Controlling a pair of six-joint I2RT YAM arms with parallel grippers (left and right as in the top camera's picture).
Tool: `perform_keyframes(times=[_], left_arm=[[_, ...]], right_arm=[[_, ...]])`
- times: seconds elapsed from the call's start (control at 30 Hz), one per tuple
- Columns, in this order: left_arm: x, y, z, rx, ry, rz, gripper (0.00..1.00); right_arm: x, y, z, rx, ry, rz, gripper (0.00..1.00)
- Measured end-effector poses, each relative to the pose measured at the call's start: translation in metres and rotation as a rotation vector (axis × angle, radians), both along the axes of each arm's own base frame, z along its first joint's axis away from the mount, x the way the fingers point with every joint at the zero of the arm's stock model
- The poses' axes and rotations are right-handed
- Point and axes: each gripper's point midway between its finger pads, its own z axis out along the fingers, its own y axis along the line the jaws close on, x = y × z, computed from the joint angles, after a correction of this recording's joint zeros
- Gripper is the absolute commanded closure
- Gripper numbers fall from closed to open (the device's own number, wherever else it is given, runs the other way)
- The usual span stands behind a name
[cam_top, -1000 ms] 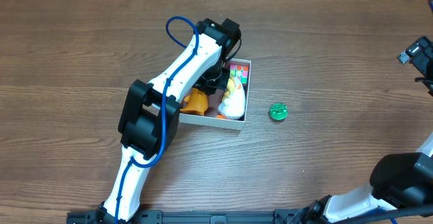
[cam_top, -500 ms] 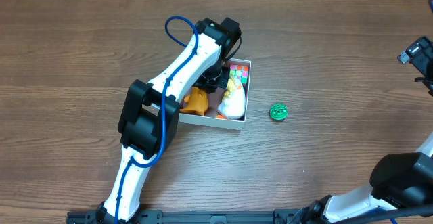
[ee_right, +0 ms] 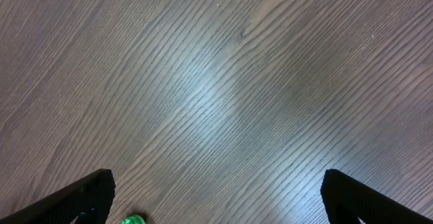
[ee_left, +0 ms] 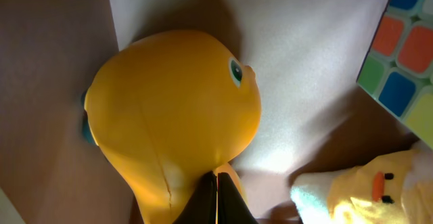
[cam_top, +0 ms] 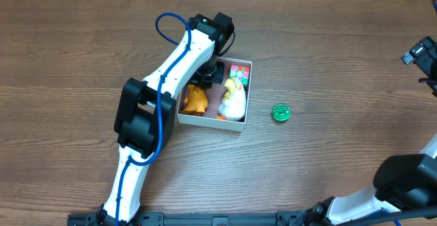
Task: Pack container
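Three toys are lying in the container: an orange toy left, a plush duck right, a colour cube in the far right corner. Container is sitting mid-worktop, under the left arm.

Left tool is hanging inside the box, fingers together with no gap showing, tip against the orange toy's lower edge.

Right tool is hovering far right, fingers spread wide, gripping nothing.

One green round piece is lying outside, just right of the container's right wall. It is round, so no long axis matters. Left tool is looking nearer, but that wall is standing between them. Bare wood is surrounding the piece on every other side, giving the right arm open approach.
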Motion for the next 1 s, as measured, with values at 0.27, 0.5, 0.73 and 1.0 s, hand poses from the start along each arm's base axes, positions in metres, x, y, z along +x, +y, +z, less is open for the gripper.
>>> perform_keyframes(times=[0.27,0.5,0.73,1.0], left_arm=[[-0.002,0.003,0.001,0.007,0.013,0.003,0.96],[0.007,-0.002,0.023,-0.015,-0.019,-0.013,0.96],[0.033,-0.02,0.077,-0.117,-0.147,-0.045,0.96],[0.031,0.006,0.12,-0.057,-0.187,-0.026,0.96]], right_arm=[[0.0,0.0,0.0,0.0,0.0,0.0,0.0],[0.0,0.0,0.0,0.0,0.0,0.0,0.0],[0.0,0.0,0.0,0.0,0.0,0.0,0.0],[0.0,0.0,0.0,0.0,0.0,0.0,0.0]])
